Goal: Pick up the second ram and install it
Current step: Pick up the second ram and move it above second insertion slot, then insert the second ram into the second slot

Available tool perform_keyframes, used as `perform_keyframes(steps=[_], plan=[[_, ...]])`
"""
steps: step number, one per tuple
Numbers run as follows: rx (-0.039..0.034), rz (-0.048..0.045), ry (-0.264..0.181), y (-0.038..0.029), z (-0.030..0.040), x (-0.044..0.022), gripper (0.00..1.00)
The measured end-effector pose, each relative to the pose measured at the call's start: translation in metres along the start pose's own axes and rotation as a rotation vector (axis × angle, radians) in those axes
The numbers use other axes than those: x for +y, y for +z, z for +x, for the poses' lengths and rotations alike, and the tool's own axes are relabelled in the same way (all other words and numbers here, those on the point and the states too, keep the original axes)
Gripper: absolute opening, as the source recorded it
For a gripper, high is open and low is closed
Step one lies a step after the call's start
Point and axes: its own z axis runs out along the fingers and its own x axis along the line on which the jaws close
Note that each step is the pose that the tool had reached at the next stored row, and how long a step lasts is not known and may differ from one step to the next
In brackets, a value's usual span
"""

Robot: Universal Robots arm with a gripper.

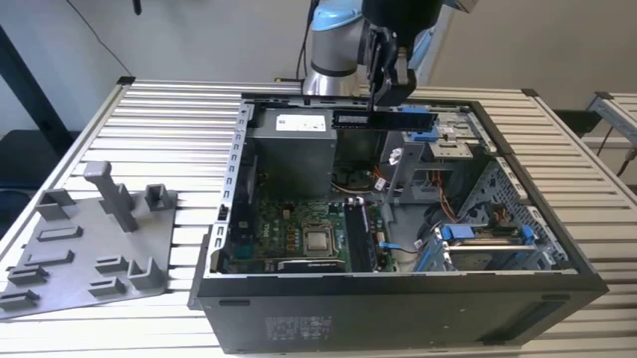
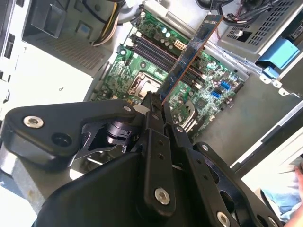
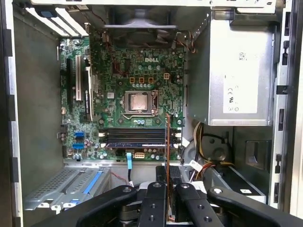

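The second ram point(image 1: 383, 119) is up in the air, lying level above the far end of the open computer case point(image 1: 398, 280), pinched near its middle by the gripper point(image 1: 386, 101). In the second wrist view the fingers point(image 2: 154, 137) are closed tight on the stick's flat faces, and part of its length juts out over the motherboard point(image 2: 156, 61). I'd judge it light and stiff but delicate. It is a thin board with chips on its faces and a contact edge that shouldn't be knocked or bent, so a hold by the flat faces near the middle, as here, looks sensible, though the free ends could swing. The memory slots point(image 3: 137, 137) sit beside the processor socket point(image 3: 139, 102), hemmed in by cables and the power supply point(image 3: 239, 71), so there isn't much room in there. The case rests on a slatted metal table point(image 1: 169, 119), with the grey holder tray point(image 1: 89, 246) well apart towards the exterior view's left and a plain pale wall point(image 1: 199, 37) behind.
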Motion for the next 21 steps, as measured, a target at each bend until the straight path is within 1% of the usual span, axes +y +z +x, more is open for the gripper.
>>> perform_keyframes(steps=[13, 16, 21], plan=[[0.0, 0.0, 0.003, 0.0, -0.0004, 0.0, 0.14], [0.0001, 0.0002, 0.021, 0.0001, -0.0004, 0.0, 0.14], [0.0005, 0.0007, 0.072, 0.0003, -0.0004, 0.0, 0.14]])
